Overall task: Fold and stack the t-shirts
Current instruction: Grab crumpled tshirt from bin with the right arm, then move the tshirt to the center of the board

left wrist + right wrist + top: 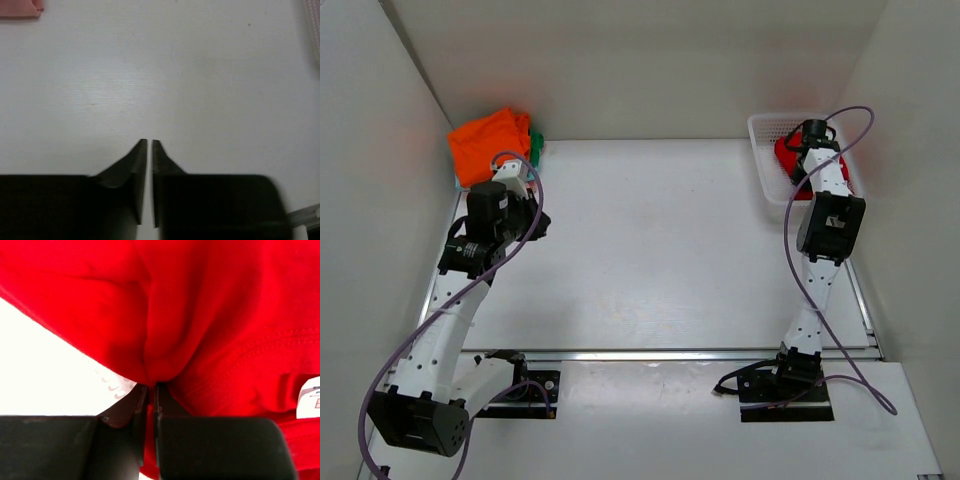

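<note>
Cloth first: my right gripper (149,385) is pressed closed on a raised ridge of the red shirt (210,315), with a fold of fabric pinched right at the tips. The shirt lies crumpled in the white basket (765,185) at the far right of the table (650,240), and a bit of the basket's mesh shows just under the cloth.

I judge this shirt to be light, limp and hard to damage. It is not slippery, so a small pinch should be enough to carry it. It will hang in a bunch from that single point, though, and may drag on the mesh as it leaves the basket. Once it is out, I would rather hold firmer spots for spreading it, such as the stitched seam (265,347) or the collar area near the label (309,397), with one hold at each shoulder.

My left gripper (148,142) has its fingers drawn almost together, with only a sliver between them and nothing in them. It hangs over bare table at the far left. A corner of the folded pink shirt (20,9) lies well apart from it. The orange shirt (485,145) and the green shirt (536,145) are stacked in the far left corner.
</note>
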Controlling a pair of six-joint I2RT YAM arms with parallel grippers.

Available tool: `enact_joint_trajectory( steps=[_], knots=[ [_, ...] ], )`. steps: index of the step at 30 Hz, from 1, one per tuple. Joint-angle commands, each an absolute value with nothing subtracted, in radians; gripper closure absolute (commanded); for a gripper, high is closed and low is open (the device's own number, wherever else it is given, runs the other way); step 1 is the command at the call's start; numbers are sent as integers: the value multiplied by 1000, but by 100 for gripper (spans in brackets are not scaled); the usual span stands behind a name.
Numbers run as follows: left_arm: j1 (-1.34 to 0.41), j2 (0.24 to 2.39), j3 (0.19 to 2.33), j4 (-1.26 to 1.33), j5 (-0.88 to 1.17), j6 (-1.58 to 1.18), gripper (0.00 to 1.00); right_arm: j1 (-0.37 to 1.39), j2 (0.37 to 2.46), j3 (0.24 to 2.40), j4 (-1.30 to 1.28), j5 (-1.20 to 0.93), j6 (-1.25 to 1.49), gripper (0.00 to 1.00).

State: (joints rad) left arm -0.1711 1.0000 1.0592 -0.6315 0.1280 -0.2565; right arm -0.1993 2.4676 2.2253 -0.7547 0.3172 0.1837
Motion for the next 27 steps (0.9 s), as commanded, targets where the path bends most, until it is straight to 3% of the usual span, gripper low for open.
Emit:
enact_joint_trajectory(
  steps=[1, 2, 3, 5, 6, 8, 13, 16, 19, 21, 24, 27],
  knots=[
    [-175, 939, 1013, -531, 54, -265, 89, -210, 2353, 2296, -743, 256, 178, 100],
    [-173, 927, 1002, -520, 58, -285, 99, -206, 2315, 2307, -739, 226, 179, 100],
    [-169, 916, 974, -506, 70, -285, 100, -204, 2284, 2337, -735, 210, 179, 100],
    [-176, 899, 956, -503, 80, -313, 100, -204, 2226, 2352, -713, 160, 178, 100],
    [-198, 875, 924, -485, 55, -343, 88, -199, 2112, 2361, -701, 103, 192, 100],
    [-202, 821, 899, -479, 14, -414, 99, -186, 2044, 2358, -680, 14, 193, 100],
    [-215, 704, 783, -431, -40, -446, 100, -69, 1828, 2309, -641, -42, 181, 99],
    [-215, 631, 733, -388, -43, -437, 82, 78, 1685, 2211, -594, -55, 201, 100],
    [-230, 609, 753, -376, -25, -410, 78, 222, 1547, 2120, -561, -49, 203, 100],
    [-235, 611, 776, -380, -23, -388, 60, 329, 1490, 2103, -564, 0, 186, 100],
    [-236, 586, 830, -400, -26, -370, 60, 503, 1416, 2102, -566, 86, 147, 100],
    [-233, 557, 867, -449, 9, -374, 58, 525, 1335, 2051, -546, 28, 216, 99]
  ],
)
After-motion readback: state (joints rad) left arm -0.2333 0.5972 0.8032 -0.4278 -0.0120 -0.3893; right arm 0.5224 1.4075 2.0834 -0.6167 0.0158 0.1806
